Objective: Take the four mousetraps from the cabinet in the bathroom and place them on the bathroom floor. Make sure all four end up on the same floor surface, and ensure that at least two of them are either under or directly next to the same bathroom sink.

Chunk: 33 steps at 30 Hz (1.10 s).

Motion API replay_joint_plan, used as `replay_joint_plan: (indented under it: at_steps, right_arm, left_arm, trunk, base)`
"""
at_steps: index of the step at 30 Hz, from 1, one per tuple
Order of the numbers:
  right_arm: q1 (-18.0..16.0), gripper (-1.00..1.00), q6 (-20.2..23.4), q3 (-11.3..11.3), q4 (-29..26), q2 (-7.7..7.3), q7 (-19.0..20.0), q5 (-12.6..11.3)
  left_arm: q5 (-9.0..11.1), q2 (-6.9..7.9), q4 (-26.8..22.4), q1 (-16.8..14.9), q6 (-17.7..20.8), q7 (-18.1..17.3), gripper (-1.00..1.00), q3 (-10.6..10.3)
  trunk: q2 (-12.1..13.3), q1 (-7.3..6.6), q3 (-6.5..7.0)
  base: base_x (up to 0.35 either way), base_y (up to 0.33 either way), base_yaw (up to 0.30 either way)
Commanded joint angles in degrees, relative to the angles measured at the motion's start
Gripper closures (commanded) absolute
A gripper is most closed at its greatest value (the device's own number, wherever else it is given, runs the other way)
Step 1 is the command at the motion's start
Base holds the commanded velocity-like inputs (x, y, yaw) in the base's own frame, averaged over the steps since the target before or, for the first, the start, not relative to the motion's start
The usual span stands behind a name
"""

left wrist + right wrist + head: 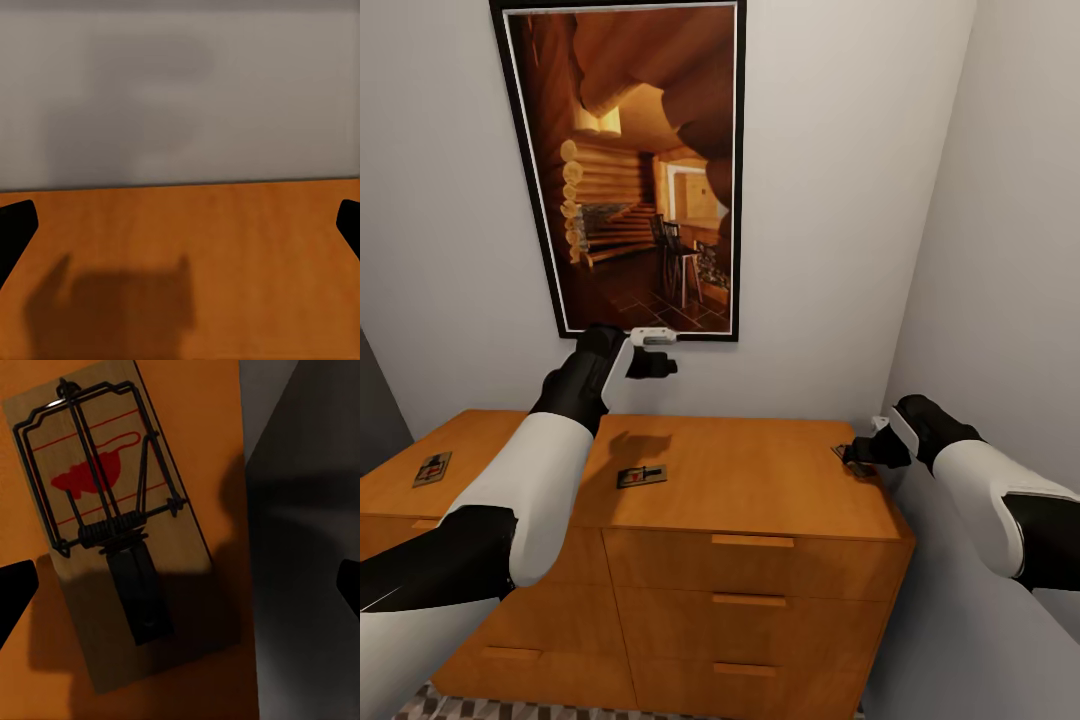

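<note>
The orange-brown cabinet (760, 490) stands against the wall with three mousetraps lying flat on its top: one at the left end (432, 468), one in the middle (641, 476), and one at the right edge (849, 456). My right gripper (865, 456) hovers open just over that right-edge mousetrap (112, 525), whose wire frame and red mouse mark show between the spread fingers (15, 592). My left gripper (658, 365) is raised above the back of the cabinet top (195, 247), open and empty, facing the wall.
A large framed picture (630, 170) hangs on the grey wall behind the cabinet. A side wall (1010, 250) closes in tightly on the right of the cabinet. A strip of patterned floor tile (440, 705) shows at the bottom left.
</note>
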Motion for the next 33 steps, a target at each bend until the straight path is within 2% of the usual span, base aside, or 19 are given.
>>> replay_joint_plan:
  at_steps: [1, 33]
  right_arm:
    - [0.0, -1.00, 0.2, -0.1, -0.1, -0.01, 0.3, 0.3]
    - [0.0, -1.00, -0.5, -0.1, 2.8, -0.07, 0.0, 0.8]
  left_arm:
    - [-0.1, -0.03, 0.0, 0.0, 0.2, 0.0, -1.00, 0.1]
    - [-0.4, -0.05, 1.8, 0.0, 0.2, 0.0, -1.00, 0.1]
  trunk:
    - [0.0, 0.00, -0.07]
    - [0.0, 0.00, -0.07]
  base:
    - [0.000, 0.000, 0.000]
    - [0.000, 0.000, 0.000]
